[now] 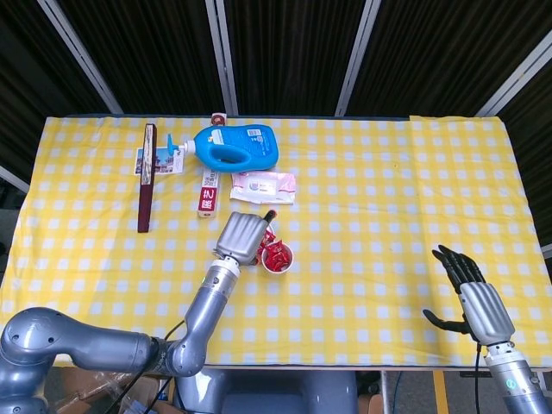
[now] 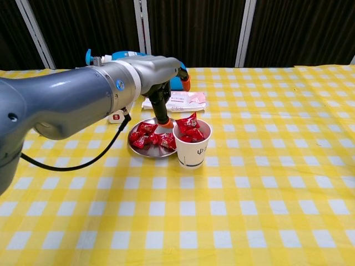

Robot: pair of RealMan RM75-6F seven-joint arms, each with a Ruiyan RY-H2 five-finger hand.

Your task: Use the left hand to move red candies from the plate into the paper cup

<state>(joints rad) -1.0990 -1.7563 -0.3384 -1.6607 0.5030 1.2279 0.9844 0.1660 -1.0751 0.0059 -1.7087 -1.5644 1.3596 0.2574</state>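
A white paper cup (image 2: 192, 151) stands near the table's middle, heaped with red candies (image 2: 189, 128); the head view shows the cup (image 1: 278, 257) from above. Just left of it sits a small metal plate (image 2: 145, 155) holding several more red candies (image 2: 151, 138). My left hand (image 2: 165, 94) hovers over the plate's back edge, fingers spread, with nothing in it. In the head view the left hand (image 1: 241, 236) hides most of the plate. My right hand (image 1: 470, 293) rests open at the front right of the table, far from the cup.
Behind the plate lie a pink wipes packet (image 1: 263, 185), a blue detergent bottle (image 1: 237, 147), a small red-and-white box (image 1: 207, 191) and a long dark box (image 1: 147, 177). A yellow checked cloth (image 1: 388, 216) covers the table.
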